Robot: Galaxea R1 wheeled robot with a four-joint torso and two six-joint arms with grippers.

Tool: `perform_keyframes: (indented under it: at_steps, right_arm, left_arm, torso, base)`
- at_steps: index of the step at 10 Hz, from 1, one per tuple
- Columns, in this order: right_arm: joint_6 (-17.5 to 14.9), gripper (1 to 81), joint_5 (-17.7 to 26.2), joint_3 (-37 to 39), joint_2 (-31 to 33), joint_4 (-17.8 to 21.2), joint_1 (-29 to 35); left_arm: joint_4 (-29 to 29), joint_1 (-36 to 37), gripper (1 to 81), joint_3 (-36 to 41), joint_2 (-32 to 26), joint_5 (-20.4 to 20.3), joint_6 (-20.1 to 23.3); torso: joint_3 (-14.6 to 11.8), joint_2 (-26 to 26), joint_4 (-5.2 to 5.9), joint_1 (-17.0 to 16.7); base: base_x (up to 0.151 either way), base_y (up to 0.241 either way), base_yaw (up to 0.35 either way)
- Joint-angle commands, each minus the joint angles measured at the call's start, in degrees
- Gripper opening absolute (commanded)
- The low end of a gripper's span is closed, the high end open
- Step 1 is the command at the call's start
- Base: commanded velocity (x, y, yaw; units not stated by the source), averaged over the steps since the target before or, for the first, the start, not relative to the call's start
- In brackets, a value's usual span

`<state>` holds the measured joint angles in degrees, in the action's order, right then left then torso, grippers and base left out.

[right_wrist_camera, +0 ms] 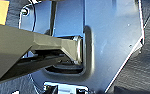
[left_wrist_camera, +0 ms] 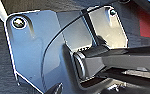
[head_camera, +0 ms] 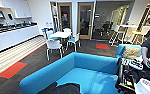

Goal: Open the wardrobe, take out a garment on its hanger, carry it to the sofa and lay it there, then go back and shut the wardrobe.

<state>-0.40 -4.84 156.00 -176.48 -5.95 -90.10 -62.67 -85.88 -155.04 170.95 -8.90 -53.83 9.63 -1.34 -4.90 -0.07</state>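
Garment (head_camera: 62, 88), black and limp, lies on the bright blue sofa (head_camera: 91, 65); jaws' state unclear.

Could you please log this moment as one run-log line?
location: lounge | sofa: directly ahead | garment: on sofa's near edge | jaws: cannot tell

We are in an office break area, part lounge and part kitchenette. Along the left wall runs a white counter (head_camera: 13, 35) with wall cupboards (head_camera: 21, 10) above it and small appliances on its dark worktop. A white café table (head_camera: 61, 34) with white chairs (head_camera: 53, 46) stands mid-floor on dark carpet (head_camera: 41, 65) set with red tiles (head_camera: 12, 70). A bright blue sofa (head_camera: 91, 72) fills the foreground (a smaller blue seat (head_camera: 128, 50) beside it). Behind, wood-framed glass doors (head_camera: 85, 20) open onto more rooms, with high stools (head_camera: 116, 33) at a tall table.
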Motion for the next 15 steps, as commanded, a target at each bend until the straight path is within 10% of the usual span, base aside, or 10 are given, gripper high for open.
perform_keyframes:
  at_steps: [1,15]
  right_arm:
    - [-0.21,81.1,3.43,-0.18,-0.39,0.06,1.19]
    - [-0.39,81.1,3.43,-0.18,-0.47,-0.20,1.37]
  left_arm:
    - [0.09,1.54,81.1,0.09,-0.08,2.13,0.22]
    - [0.09,1.55,81.1,0.09,-0.08,2.13,0.22]
  torso:
    - [0.00,0.00,0.00,0.07]
    - [0.00,-0.05,0.00,0.07]
  base:
    - [-0.086,0.000,0.000]
    - [-0.066,0.000,0.000]
